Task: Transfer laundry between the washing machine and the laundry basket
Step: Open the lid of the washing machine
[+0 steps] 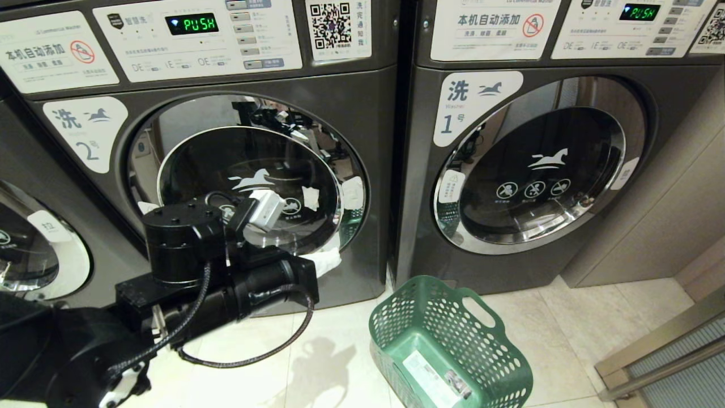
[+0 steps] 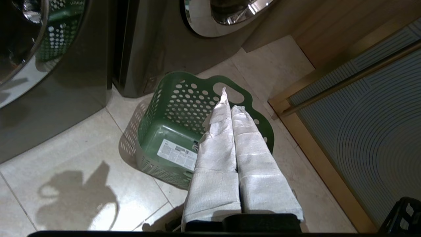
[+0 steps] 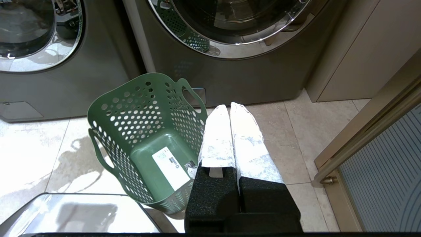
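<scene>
The washing machine (image 1: 249, 175) marked 2 stands with its round glass door shut. No laundry shows in any view. The green laundry basket (image 1: 447, 345) sits on the tile floor in front of the gap between two washers, holding only a white label on its bottom. My left gripper (image 1: 325, 262), its fingers wrapped in white, is shut on nothing in front of the lower right of that door. In the left wrist view the left gripper (image 2: 231, 100) points down over the basket (image 2: 171, 131). My right gripper (image 3: 228, 107) is shut and empty, just right of the basket (image 3: 144, 138).
A like washer marked 1 (image 1: 538, 170) stands to the right, and another (image 1: 34, 249) shows at the far left. A beige cabinet (image 1: 668, 215) and a brass-framed threshold with a ribbed mat (image 1: 674, 351) close off the right side.
</scene>
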